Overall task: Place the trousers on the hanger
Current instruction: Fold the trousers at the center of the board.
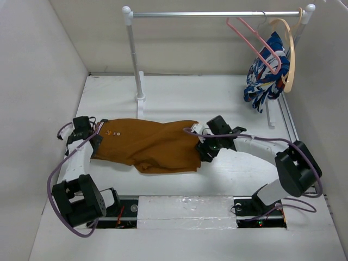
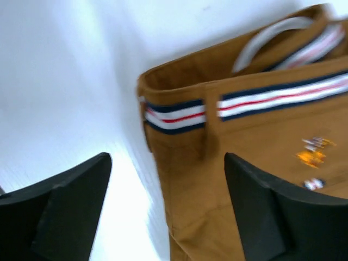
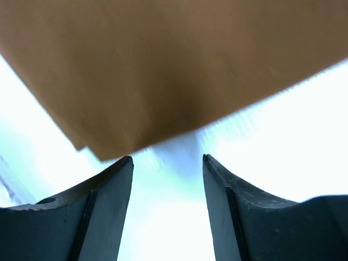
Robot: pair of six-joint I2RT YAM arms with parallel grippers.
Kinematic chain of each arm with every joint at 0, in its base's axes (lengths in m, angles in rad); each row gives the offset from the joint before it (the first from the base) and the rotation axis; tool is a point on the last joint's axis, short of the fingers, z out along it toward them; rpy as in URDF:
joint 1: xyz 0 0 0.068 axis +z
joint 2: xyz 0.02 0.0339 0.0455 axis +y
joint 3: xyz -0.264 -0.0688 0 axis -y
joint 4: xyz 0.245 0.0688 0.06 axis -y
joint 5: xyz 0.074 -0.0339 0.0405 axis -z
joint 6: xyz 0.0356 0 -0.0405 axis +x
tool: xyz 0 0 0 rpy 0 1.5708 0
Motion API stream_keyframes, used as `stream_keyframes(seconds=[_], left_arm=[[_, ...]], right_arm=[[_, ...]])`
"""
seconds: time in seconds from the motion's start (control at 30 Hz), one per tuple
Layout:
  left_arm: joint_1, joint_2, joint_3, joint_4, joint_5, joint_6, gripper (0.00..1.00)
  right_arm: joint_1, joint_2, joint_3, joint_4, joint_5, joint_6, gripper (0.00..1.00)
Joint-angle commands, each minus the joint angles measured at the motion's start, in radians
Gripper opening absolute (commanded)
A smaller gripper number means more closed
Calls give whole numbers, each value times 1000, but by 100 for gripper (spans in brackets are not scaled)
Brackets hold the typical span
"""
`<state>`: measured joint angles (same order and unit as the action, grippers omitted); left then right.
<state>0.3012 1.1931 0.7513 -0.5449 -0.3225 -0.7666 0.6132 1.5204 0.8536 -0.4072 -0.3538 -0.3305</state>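
top external: one trousers (image 1: 147, 144), one pink hanger (image 1: 254, 48)

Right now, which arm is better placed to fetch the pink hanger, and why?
Probably the right. The hanger hangs at the rail's right end, on that arm's side, and the right gripper is open and empty by the trousers' edge. The left gripper sits far left at the waistband.

White table (image 1: 179, 92): brown trousers (image 1: 147, 142) lie spread and rumpled across its middle, waistband end to the left. Clothes rack (image 1: 133, 54) stands on the far part, behind the trousers.
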Motion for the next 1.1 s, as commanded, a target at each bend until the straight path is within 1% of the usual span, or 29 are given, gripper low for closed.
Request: stream_keyframes(seconds=[0.0,0.03,0.07,0.1,0.13,0.17,0.2,0.23,0.3,0.33,0.37,0.4,0.43,0.47,0.5,0.57,0.63,0.67,0.7,0.77,0.9,1.0,1.07], left_arm=[[-10,-101,80,72,49,85,82],[-40,-118,123,80,45,95,82],[-74,-106,150,79,42,101,81],[-112,-95,167,91,57,105,75],[-194,-77,181,108,94,104,73],[-239,-67,181,156,120,102,71],[-285,-55,180,180,147,99,64],[-374,-15,181,198,198,70,62],[-445,38,183,275,272,59,54],[-471,107,189,296,351,56,54],[-506,179,200,331,393,55,54],[-507,180,203,332,393,55,54],[-507,245,200,364,411,58,53],[-507,272,198,373,407,62,52],[-496,298,191,379,395,62,49],[-456,362,175,396,372,61,48],[-381,388,134,414,333,58,47],[-381,388,134,427,298,58,47],[-352,384,109,434,289,55,47],[-332,370,91,456,249,49,47],[-323,362,91,461,166,17,47],[-323,318,109,457,155,9,47],[-323,238,117,483,184,32,48]], right_arm=[[5,-94,61,-77,-7,-48,58],[16,-97,76,-88,-7,-47,57],[29,-98,93,-96,-8,-48,45],[42,-88,122,-91,-16,-42,35],[68,-75,134,-66,-22,-35,12],[78,-62,146,-49,-31,-27,1],[88,-42,163,-16,-69,-10,0],[109,-2,168,54,-91,1,0],[128,49,191,97,-120,33,0],[128,102,220,116,-123,38,0],[143,142,226,189,-113,65,0],[143,142,226,189,-113,65,0],[143,177,217,240,-117,74,0],[143,194,205,260,-119,83,0],[131,208,190,280,-129,111,0],[109,237,122,329,-142,126,0],[99,227,34,364,-137,153,0],[99,218,6,369,-137,153,0],[99,207,-22,372,-122,159,0],[99,184,-100,383,-103,165,0],[89,143,-178,372,-77,169,0],[80,110,-194,334,-59,165,0],[71,61,-174,276,-62,160,0]])
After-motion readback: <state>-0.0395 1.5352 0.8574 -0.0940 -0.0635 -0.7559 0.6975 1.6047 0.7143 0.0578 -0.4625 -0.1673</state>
